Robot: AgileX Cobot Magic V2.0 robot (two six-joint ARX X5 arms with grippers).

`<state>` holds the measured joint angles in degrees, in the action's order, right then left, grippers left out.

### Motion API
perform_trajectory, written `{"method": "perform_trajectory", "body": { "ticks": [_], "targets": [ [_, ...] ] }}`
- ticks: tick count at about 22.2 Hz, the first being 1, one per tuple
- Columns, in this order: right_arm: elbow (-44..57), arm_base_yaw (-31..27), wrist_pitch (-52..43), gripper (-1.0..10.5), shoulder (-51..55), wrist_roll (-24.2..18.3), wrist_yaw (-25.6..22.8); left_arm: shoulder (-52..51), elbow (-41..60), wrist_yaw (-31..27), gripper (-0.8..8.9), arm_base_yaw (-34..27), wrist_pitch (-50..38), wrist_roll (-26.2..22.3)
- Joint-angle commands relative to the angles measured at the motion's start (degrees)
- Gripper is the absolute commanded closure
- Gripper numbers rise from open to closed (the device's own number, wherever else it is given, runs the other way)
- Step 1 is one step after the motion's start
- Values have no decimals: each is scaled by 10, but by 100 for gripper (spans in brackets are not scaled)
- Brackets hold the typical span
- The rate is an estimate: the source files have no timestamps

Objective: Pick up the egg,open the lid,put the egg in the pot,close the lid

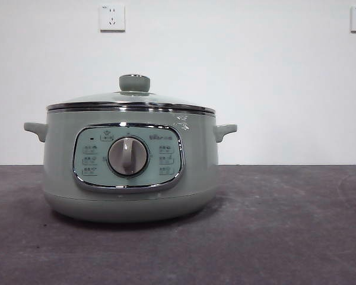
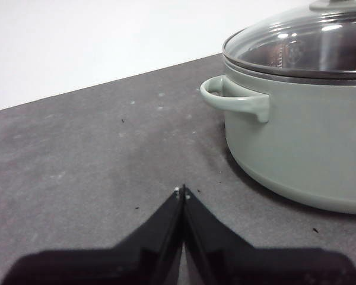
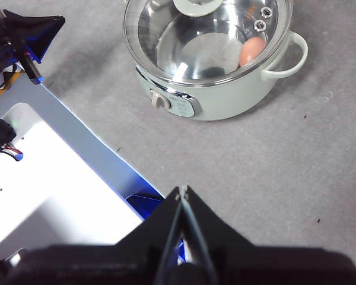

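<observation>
So the pot [image 1: 130, 169] sits on the dark counter [image 1: 285, 237] with the lid [image 1: 130, 101] seated flat on its rim, knob up. From the right wrist view you can see the egg [image 3: 253, 51] through the glass, lying inside the pot against the wall next to one side handle. Looks like everything the task asks for is basically done, judging by how it all lies.

Both arms are clear of the pot. The left gripper [image 2: 183, 191] hangs low over the counter, off to the side of the pot's handle, fingers pressed together with nothing between them. The right gripper [image 3: 183, 191] is up high, well away from the pot on its dial side, fingers also closed and empty.

What could still go wrong? Not much, I'd guess. The left one is low and fairly near that handle, so a sloppy swing toward the pot could clip it, nudge the pot and rattle the lid, maybe rolling the egg against the steel wall.
</observation>
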<state>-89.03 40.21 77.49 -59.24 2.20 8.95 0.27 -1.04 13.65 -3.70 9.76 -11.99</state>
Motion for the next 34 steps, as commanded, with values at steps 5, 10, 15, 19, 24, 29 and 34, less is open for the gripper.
{"method": "perform_trajectory", "body": {
  "ticks": [5,10,15,19,24,29,34],
  "targets": [
    [1,1,-5,946,2,5,-1,-2,9,0,816,-2,-2,4],
    [1,1,-5,946,2,5,-1,-2,9,0,816,-2,-2,4],
    [1,1,-5,946,2,5,-1,-2,9,0,816,-2,-2,4],
    [2,-37,-27,946,33,-50,-14,-2,9,0,816,-2,-2,4],
    [74,-208,-203,946,141,-58,78,-2,9,0,816,-2,-2,4],
    [311,-337,-401,946,288,-72,90,-2,9,0,816,-2,-3,4],
    [496,-349,-549,946,382,-59,89,-2,9,0,816,-2,-3,4]
  ]
}}
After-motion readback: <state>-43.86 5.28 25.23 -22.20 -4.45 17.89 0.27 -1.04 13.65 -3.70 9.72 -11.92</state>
